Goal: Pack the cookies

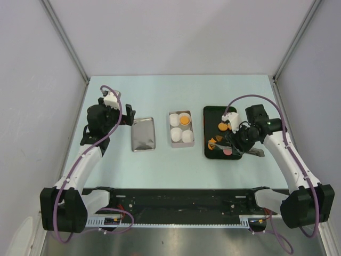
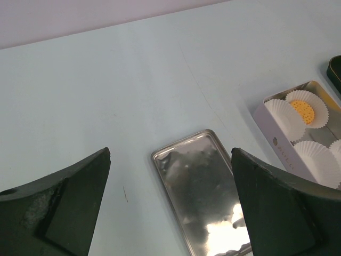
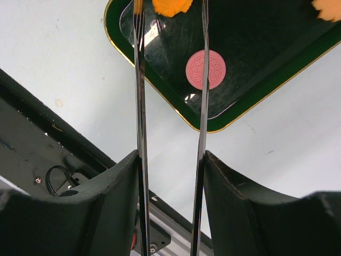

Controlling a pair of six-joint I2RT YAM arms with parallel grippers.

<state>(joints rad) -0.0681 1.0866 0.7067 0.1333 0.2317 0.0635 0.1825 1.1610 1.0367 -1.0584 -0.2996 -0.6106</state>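
Spreading across the top view: a pale blue-green counter [image 1: 160, 96] with a matte face. Plain grey walls close three sides, and metal posts [image 1: 64, 38] slant up from the far corners.
Near edge: a black rail [image 1: 181, 198] carries both arm bases.
Cookies: several orange cookies [image 1: 222, 126] and one pink cookie [image 1: 227, 152] lie on a dark green tray [image 1: 210, 117] right of centre. One more orange one sits inside the box [image 1: 181, 146] at centre.
Left pincer [image 1: 127, 114]: beside the far left corner of a silver tin [image 1: 143, 136], which lies flat left of the box.
Right pincer [image 1: 237, 140]: above the near half of the tray.

Left wrist, surface: the counter [image 2: 106, 80] is smooth, with one small dark fleck. It meets a lilac-grey wall at the top.
Left pincer [image 2: 170, 154]: released, fingers wide apart with nothing between them; the mirror-bright tin lies below.
Box [image 2: 282, 149]: at the right edge, lined with white paper cups [image 2: 314, 160], one holding an orange cookie [image 2: 302, 110].

Right wrist, right pincer [image 3: 171, 157]: clenched on tweezers [image 3: 139, 80], whose thin blades run up the frame.
Blade tips: at the top edge, either side of an orange cookie; I cannot tell whether they touch it.
Pink cookie [image 3: 205, 69]: flat near the tray's gold-rimmed corner.
Surface: pale counter [image 3: 64, 53] surrounds that corner.
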